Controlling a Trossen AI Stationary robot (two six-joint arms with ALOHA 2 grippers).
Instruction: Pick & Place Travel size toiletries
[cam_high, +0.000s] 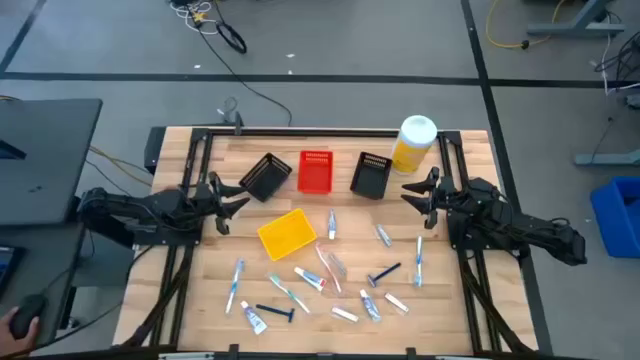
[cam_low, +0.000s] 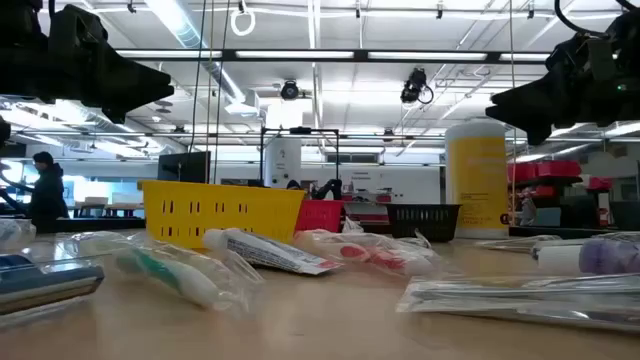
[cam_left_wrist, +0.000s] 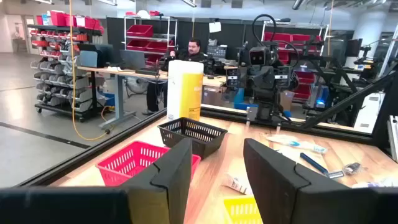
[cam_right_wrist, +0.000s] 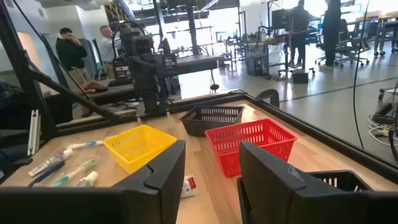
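The travel size toiletries (cam_high: 325, 275) lie scattered on the near half of the wooden table: thin toothbrushes in clear wrappers (cam_high: 237, 280), small white tubes (cam_high: 308, 279) and dark blue razors (cam_high: 383, 273). A tube (cam_low: 268, 252) lies close in the low view. My left gripper (cam_high: 226, 200) hovers open near the table's left side, beside a black basket (cam_high: 266, 177). My right gripper (cam_high: 417, 192) hovers open near the right side, below the yellow bottle (cam_high: 414, 143). Neither touches anything.
Three baskets stand in a row at the far side: black (cam_high: 266, 177), red (cam_high: 315, 171), black (cam_high: 372, 175). A yellow basket (cam_high: 286, 233) sits at mid-table. A big yellow white-capped bottle (cam_high: 414, 143) stands at the far right. People stand in the room beyond the table.
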